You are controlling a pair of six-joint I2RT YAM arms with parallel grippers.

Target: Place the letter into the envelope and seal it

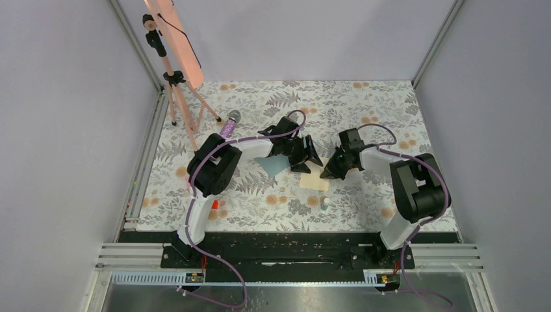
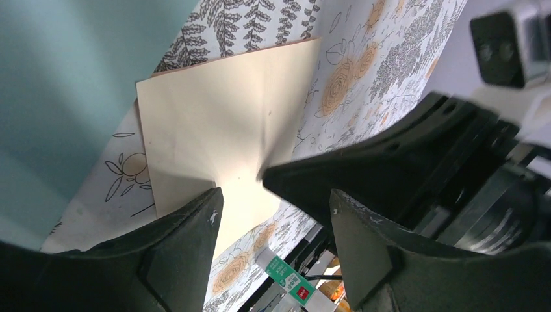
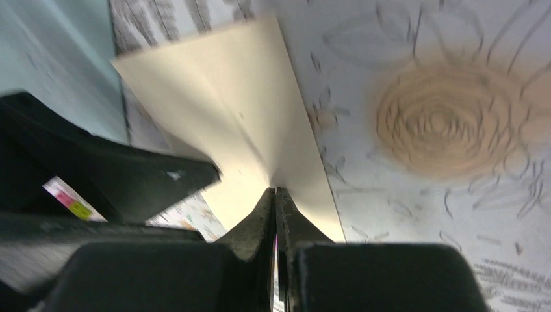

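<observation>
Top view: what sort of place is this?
Probably a robot test cell in a lab: the left arm and right arm bolted at a floral-covered table, plain grey walls closing it in, and a tripod with a pink panel.

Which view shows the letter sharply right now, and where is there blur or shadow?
Left wrist: letter sharp, shadowed near the bottom; envelope a defocused teal blur. Right wrist: soft throughout, letter's edges smeared. Top external: evenly lit and sharp, but the letter is small.
</observation>
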